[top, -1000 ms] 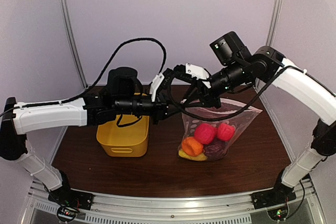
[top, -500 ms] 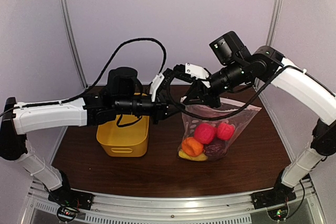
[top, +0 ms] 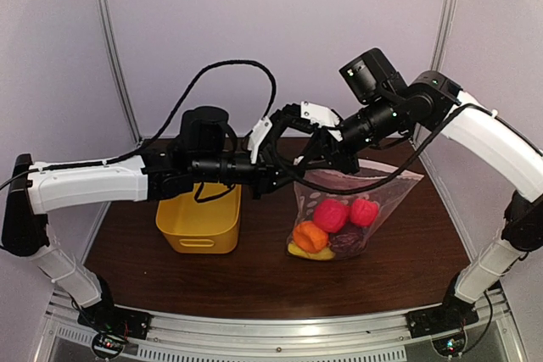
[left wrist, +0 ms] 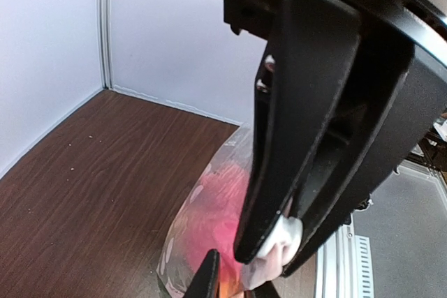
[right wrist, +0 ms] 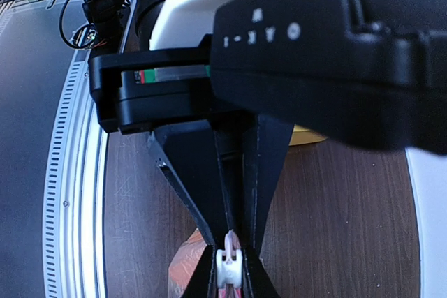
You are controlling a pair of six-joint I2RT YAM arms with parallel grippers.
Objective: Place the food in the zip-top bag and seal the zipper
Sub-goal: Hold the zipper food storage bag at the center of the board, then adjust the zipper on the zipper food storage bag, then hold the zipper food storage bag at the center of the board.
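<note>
The zip-top bag (top: 386, 191) hangs above the table by its top edge, with the food (top: 333, 214) inside: red, orange, yellow and dark purple toy pieces. My right gripper (top: 312, 164) (right wrist: 229, 275) is shut on the white slider (right wrist: 229, 266) (left wrist: 285, 234) of the zipper, at the bag's left corner. My left gripper (top: 293, 177) (left wrist: 241, 285) faces it right beside the slider. Its tips stand slightly apart around the bag's edge (left wrist: 199, 221). In the right wrist view the left gripper's fingers (right wrist: 188, 165) fill the middle.
The yellow basket (top: 199, 225) sits on the brown table (top: 254, 281) left of the bag, under the left arm. Both arms cross above the table's middle. White walls stand close behind and at both sides.
The right gripper has closed on the slider. The left arm has shifted to the right, and its jaws have eased slightly apart. The bag and the food hang as before.
</note>
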